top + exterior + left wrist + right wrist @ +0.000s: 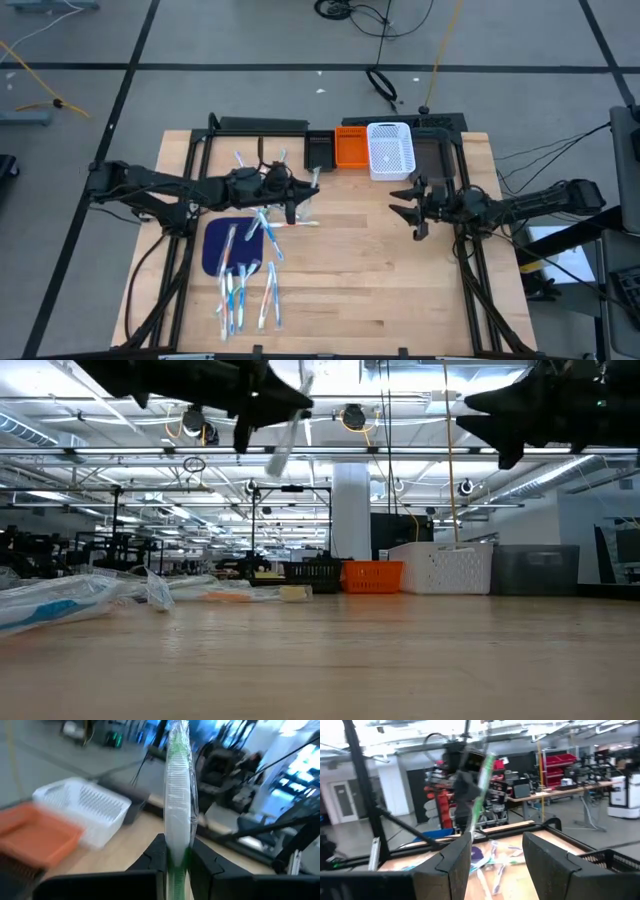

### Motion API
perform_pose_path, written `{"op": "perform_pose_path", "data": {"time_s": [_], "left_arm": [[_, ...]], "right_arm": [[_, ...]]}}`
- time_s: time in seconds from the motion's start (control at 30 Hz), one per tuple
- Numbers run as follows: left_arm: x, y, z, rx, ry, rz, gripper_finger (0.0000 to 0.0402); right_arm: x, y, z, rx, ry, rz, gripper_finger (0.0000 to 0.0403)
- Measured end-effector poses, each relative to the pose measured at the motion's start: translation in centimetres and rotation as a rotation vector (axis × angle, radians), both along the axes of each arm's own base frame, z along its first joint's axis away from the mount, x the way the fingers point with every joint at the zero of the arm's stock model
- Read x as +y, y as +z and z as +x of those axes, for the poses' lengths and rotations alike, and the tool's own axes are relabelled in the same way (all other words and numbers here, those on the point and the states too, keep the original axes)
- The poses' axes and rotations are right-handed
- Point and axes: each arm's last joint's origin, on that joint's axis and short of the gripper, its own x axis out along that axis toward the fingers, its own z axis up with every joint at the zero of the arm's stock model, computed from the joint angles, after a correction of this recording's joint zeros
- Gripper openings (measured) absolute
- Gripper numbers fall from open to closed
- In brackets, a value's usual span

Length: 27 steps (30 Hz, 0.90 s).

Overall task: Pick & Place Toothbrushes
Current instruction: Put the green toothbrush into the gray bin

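1. one wrapped toothbrush [177, 795], white with a green handle, being pinched low on its handle by the left gripper [176, 857], fingers nearly closed on it, well above the wooden table [380, 280].
2. standing almost upright in that grip, head end up, probably so that the free upper part is left clear for a handover or a drop into a bin.
3. hanging roughly over the middle of the table, beside the dark blue mat [215, 245], as the high view shows.
4. waiting opposite: the right gripper [412, 205], fingers partly open and holding nothing, raised over the right half and pointed at the left arm, seemingly ready to receive.
5. lying loose below: the remaining toothbrushes [245, 285], scattered on and around the mat, some overlapping, a few nearer the far edge.
6. sitting in a row at the far edge: a black bin [320, 150], an orange bin [351, 148] and a white slotted basket [390, 150], touching side by side, well apart from the pile.
7. showing pale planks with bare wood between pile and bins.
8. stretching behind: a large workshop with ceiling lights, shelving, benches and cables across the grey floor.
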Motion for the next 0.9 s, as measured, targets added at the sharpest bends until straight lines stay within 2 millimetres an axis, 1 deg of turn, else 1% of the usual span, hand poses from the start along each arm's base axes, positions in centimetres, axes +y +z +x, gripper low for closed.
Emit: {"op": "perform_pose_path", "data": {"time_s": [0.13,0.2,0.33,0.47,0.6,0.67,0.77,0.9], "left_arm": [[-0.4,-1.6,1.6,-0.035,-0.017,0.022,0.0029],[-0.5,-2.0,2.6,-0.049,-0.021,0.023,0.0033],[-0.7,-2.6,5.3,-0.024,-0.027,0.024,0.0052],[-0.8,-2.6,8.1,-0.024,-0.088,0.049,0.0048],[-1.2,-2.3,10.1,-0.026,-0.135,0.104,0.0030],[-1.4,-2.4,11.0,-0.004,-0.143,0.129,0.0030],[-1.4,-2.5,12.1,0.039,-0.149,0.136,0.0039],[-1.3,-2.5,13.0,0.085,-0.131,0.132,0.0055]], "right_arm": [[-0.5,-0.4,0.7,0.002,-0.002,0.038,0.0169],[-0.6,-0.4,1.0,-0.003,-0.010,0.056,0.0169],[-0.8,-0.1,2.1,0.030,-0.004,0.054,0.0169],[-1.1,0.4,3.4,0.052,0.001,0.042,0.0169],[-1.3,0.7,4.2,0.053,-0.006,0.049,0.0169],[-1.3,1.0,4.6,0.046,0.020,0.045,0.0169],[-1.1,1.4,5.0,0.039,0.068,0.036,0.0169],[-1.1,1.7,5.3,0.033,0.072,0.035,0.0169]]}}
